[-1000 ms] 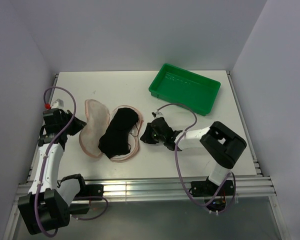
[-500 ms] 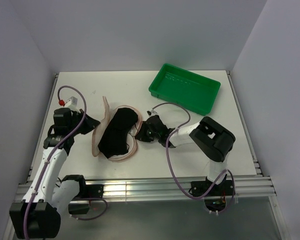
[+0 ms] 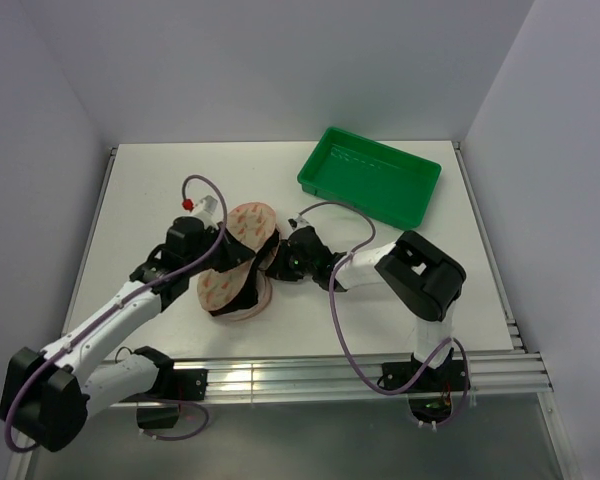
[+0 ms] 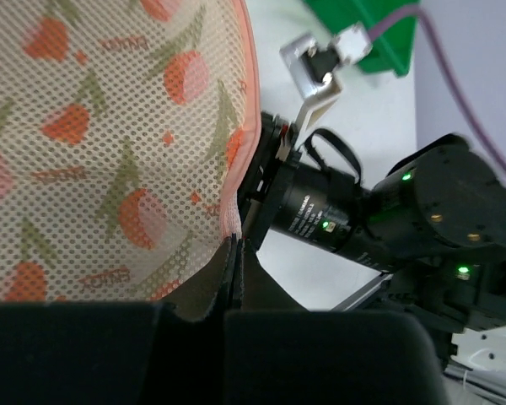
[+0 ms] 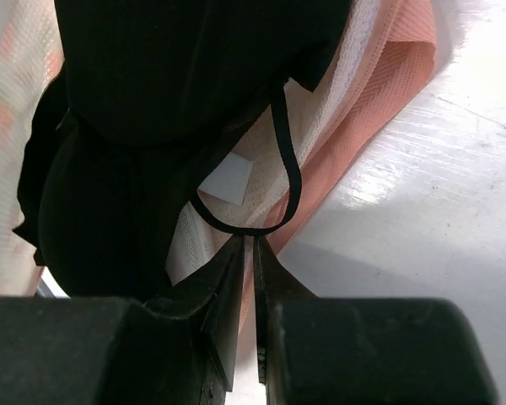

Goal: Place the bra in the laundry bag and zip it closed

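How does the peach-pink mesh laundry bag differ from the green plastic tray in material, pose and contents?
The peach-pink mesh laundry bag is soft printed fabric; the green plastic tray is rigid and plain. The laundry bag is folded over near the table's middle; the tray lies flat at the far right. The laundry bag holds a black fabric bra; the tray looks empty. Both rest on the white table.

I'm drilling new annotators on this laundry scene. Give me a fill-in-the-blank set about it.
The peach-pink printed mesh pouch is folded over a ___ fabric bra. The ___ arm's tool holds the pouch's printed upper half. The rectangular plastic tray is ___ in colour. A thin bra ___ loops just above the right tool.
Missing: black; left; green; strap.
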